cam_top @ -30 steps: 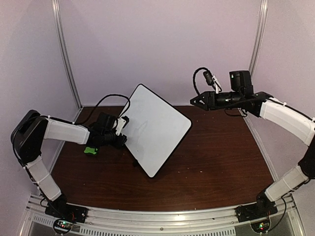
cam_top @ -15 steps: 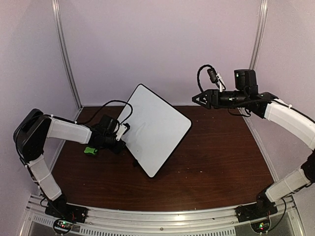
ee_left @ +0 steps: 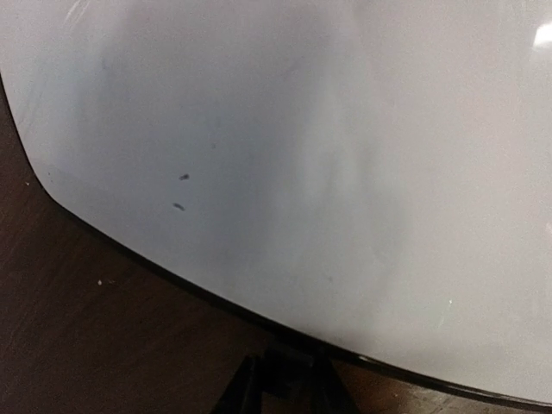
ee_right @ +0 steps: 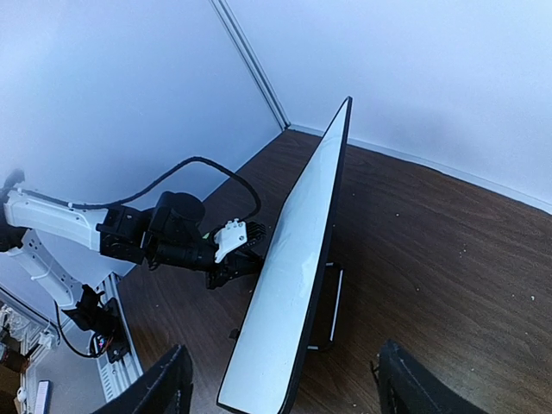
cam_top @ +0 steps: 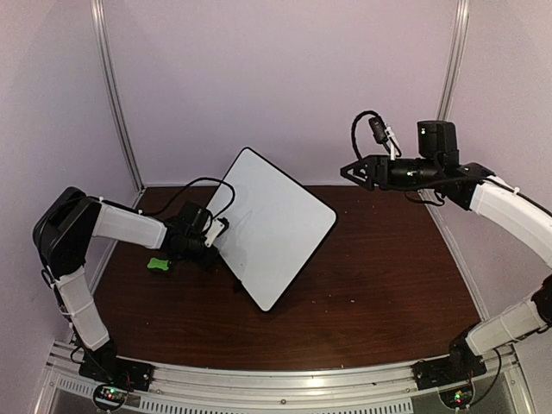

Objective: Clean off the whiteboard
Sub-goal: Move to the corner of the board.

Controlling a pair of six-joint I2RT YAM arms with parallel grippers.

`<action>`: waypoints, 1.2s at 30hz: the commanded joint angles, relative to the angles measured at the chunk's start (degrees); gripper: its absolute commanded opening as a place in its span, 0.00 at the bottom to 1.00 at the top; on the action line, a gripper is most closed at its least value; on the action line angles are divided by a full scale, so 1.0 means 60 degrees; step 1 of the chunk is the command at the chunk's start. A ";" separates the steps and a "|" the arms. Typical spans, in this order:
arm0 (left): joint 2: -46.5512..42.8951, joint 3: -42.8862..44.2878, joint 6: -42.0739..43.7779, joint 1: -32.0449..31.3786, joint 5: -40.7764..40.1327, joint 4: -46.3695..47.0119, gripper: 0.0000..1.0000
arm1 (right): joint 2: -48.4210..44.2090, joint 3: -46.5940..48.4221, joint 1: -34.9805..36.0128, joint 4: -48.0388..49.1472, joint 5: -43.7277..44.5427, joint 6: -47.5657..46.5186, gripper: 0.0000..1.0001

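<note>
The whiteboard [cam_top: 272, 228] stands tilted on its black feet at the table's middle, corner pointing up. It is almost blank. In the left wrist view the whiteboard [ee_left: 302, 129] shows two small dark specks [ee_left: 181, 191] and faint grey smudges. My left gripper [cam_top: 214, 235] is at the board's left edge, low down, with its jaws closing on the board's edge. Its dark fingers [ee_left: 241, 392] show just under the board's frame. The green eraser [cam_top: 158, 264] lies on the table left of that wrist. My right gripper [cam_top: 349, 172] is open and empty, raised high to the board's right.
From the right wrist view I see the whiteboard [ee_right: 302, 259] edge-on, its wire stand [ee_right: 332, 297] behind it, and my left gripper [ee_right: 246, 266] against its face. Purple walls and metal posts [cam_top: 112, 95] close in the back. A rail [cam_top: 285, 379] runs along the near edge.
My left gripper has come down a little at the board's left edge. My right arm has moved slightly up and to the right. The board and eraser have not moved.
</note>
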 commanded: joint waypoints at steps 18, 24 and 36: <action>-0.0067 -0.0230 -0.1268 -0.0547 0.0382 0.1353 0.05 | -0.0432 -0.0028 -0.0057 0.0288 0.0162 0.0305 0.75; 0.0237 0.0295 -0.2520 -0.1205 -0.0642 0.1406 0.00 | -0.0386 0.0010 -0.0047 0.0323 0.0318 0.0468 0.75; 0.2060 0.3125 -0.4411 -0.2494 -0.1800 0.0552 0.00 | -0.0683 -0.0088 -0.0050 0.0193 0.1829 0.0750 0.79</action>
